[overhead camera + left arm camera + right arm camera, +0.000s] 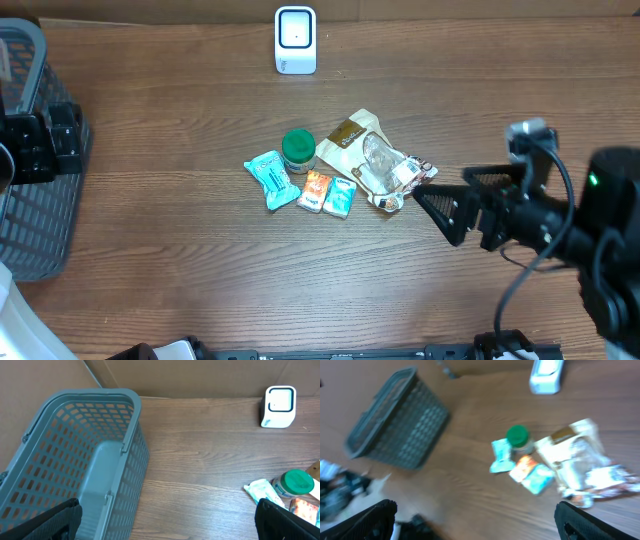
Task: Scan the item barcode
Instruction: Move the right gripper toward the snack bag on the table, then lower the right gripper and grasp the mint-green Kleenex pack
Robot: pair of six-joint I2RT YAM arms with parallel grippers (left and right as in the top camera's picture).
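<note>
Well below the open right jaws lie the snack packets [378,158].

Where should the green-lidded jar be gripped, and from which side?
Likely across the green lid of the jar, coming straight down: it stands upright, lid up, and the teal packet and brown pouch lie close at its sides.

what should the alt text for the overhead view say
A small pile of grocery items lies in the middle of a wooden table: a green-lidded jar, three small packets and a brown-and-clear bag. The right hand, open, is high above the table, to the right of the pile. A white scanner stands at the far edge and a grey basket at the left.
</note>
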